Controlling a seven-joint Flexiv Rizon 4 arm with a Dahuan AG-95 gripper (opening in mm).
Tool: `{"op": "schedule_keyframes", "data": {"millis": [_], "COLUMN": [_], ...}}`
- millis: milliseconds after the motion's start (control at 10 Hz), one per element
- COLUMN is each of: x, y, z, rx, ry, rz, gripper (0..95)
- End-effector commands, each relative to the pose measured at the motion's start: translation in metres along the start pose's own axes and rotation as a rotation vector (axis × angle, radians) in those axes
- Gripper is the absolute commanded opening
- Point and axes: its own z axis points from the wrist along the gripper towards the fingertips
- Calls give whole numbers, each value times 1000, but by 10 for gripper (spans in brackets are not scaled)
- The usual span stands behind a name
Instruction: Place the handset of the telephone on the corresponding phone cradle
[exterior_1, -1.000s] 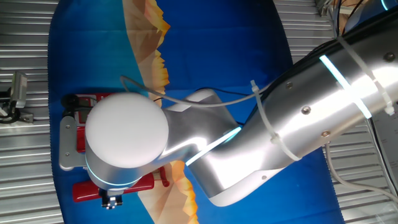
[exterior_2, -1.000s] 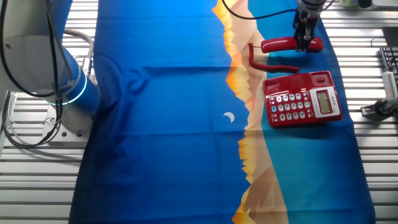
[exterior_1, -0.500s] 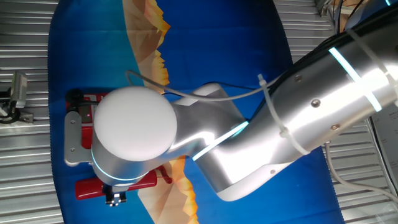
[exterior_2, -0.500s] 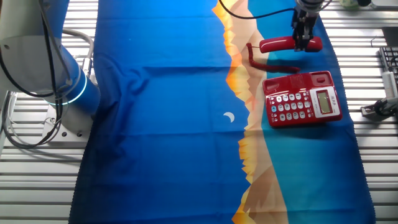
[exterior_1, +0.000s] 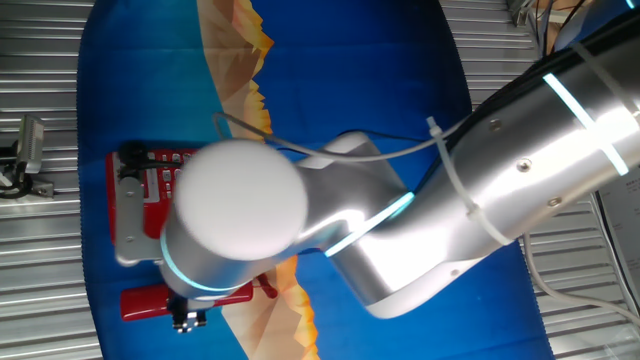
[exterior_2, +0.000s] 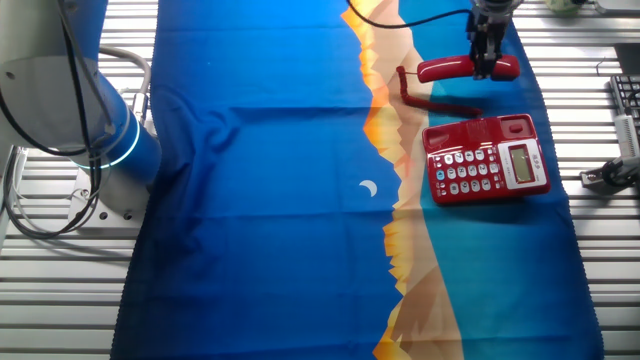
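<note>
1. Blue cloth (exterior_2: 280, 200) with an orange and tan mountain print is covering the table (exterior_2: 60, 290) of ribbed metal slats, and you are looking at it from two fixed cameras on different sides.
2. You are seeing the telephone (exterior_2: 487, 160) sitting on the cloth near one edge, its grey-green screen (exterior_2: 522, 162) and rows of round buttons (exterior_2: 462, 171) facing up.
3. You are seeing the phone cradle (exterior_2: 480, 128) as the plain red strip along the side of the base that faces the handset; nothing is lying in it.
4. The handset (exterior_2: 455, 70) is lying apart from the base, beyond the cradle side, roughly parallel to that strip.
5. Its red coiled cord (exterior_2: 432, 101) is curling from one end of the handset across the cloth between handset and base.
6. The gripper (exterior_2: 485, 68) is coming straight down from above, and its fingers are standing on either side of the handset near one rounded end, clasping it.
7. You cannot tell from either view whether the handset is resting on the cloth or raised just above it.
8. In the one fixed view, the arm's large white joint (exterior_1: 238, 200) is blocking most of the telephone (exterior_1: 135, 195), and only a stretch of the handset (exterior_1: 145, 300) and the gripper (exterior_1: 183, 320) are showing below it.
9. At the cloth's far side, the arm's base (exterior_2: 90, 110) with a glowing blue ring is standing on the slats.
</note>
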Motion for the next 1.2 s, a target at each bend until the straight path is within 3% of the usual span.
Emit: {"op": "schedule_keyframes", "data": {"millis": [100,600,1200], "x": [-1,2,-3], "y": [-1,-12,-24], "z": [-1,-2,-12], "rx": [1,-5,-17], "ry": [-4,-15,-6], "rz": [-3,-35,-44], "gripper": [0,0,0]}}
